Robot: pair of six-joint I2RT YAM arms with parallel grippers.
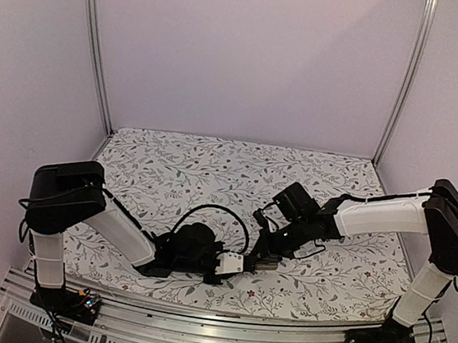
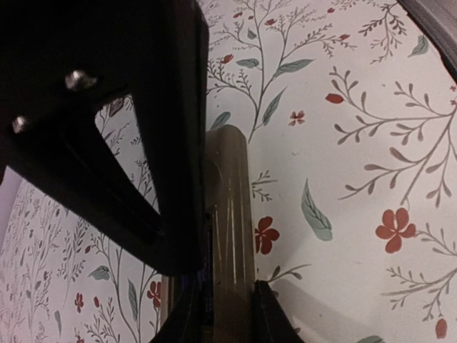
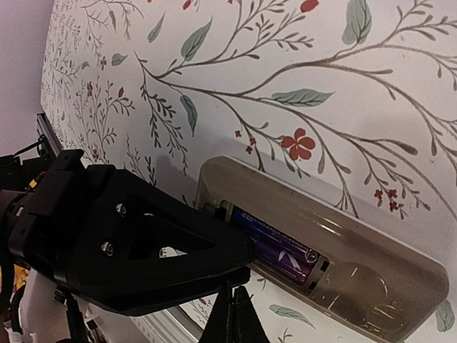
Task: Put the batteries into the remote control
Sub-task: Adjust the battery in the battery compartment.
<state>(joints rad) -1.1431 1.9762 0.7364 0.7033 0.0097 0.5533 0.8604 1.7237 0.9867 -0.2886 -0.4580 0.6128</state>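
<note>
**Operator:** Where is the remote control?

**Spotter:** You have the remote control (image 1: 232,264) at 6 o'clock on the floral cloth (image 1: 213,170), close to the near edge and between your two arms. Your left gripper (image 1: 217,264) reaches it from 9 o'clock. Your right gripper (image 1: 263,261) reaches it from 2 o'clock.

**Operator:** And my jaws?

**Spotter:** Your left jaws are clamped on the remote control. In the left wrist view your fingers (image 2: 275,321) sit on either side of its grey-tan body, which runs up toward 12 o'clock. Your right fingertips (image 3: 239,321), at 6 o'clock in the right wrist view, are drawn together to a point, so they look closed. I cannot tell whether anything is pinched between them.

**Operator:** Which way up is the handset?

**Spotter:** Back up. In your right wrist view it lies from 10 o'clock to 4 o'clock with its compartment (image 3: 343,282) open. A purple-and-blue battery (image 3: 278,246) lies inside, toward the 9 o'clock end. I cannot tell whether that is one cell or two side by side. The black finger (image 3: 121,243) of your left gripper covers the remote's 8 o'clock end. Your right fingertips sit just at 6 o'clock of the battery.
</note>
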